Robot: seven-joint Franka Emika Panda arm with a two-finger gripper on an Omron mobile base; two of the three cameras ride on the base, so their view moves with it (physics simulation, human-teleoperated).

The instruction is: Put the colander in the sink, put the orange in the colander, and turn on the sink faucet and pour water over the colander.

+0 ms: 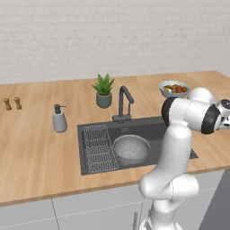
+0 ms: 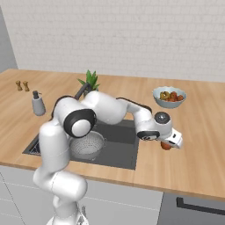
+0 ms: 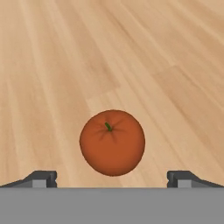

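Note:
The grey holed colander (image 1: 131,149) (image 2: 87,146) sits in the dark sink (image 1: 148,129) (image 2: 118,150), just right of the wire grid rack (image 1: 99,148). The orange (image 3: 112,142) (image 2: 166,146) rests on the wooden counter to the right of the sink. My gripper (image 3: 111,178) (image 2: 169,143) hangs directly over it, open, with the two fingertips (image 3: 43,177) spread wider than the fruit and not touching it. The tall dark faucet (image 1: 124,103) (image 2: 81,92) stands behind the basin, partly hidden by my arm in the right base view.
A pale bowl of mixed fruit (image 1: 174,88) (image 2: 169,96) stands behind the orange. A potted plant (image 1: 103,91) (image 2: 91,79) is beside the faucet, a soap pump (image 1: 59,119) (image 2: 38,104) left of the sink, and two small shakers (image 1: 12,103) at the far left.

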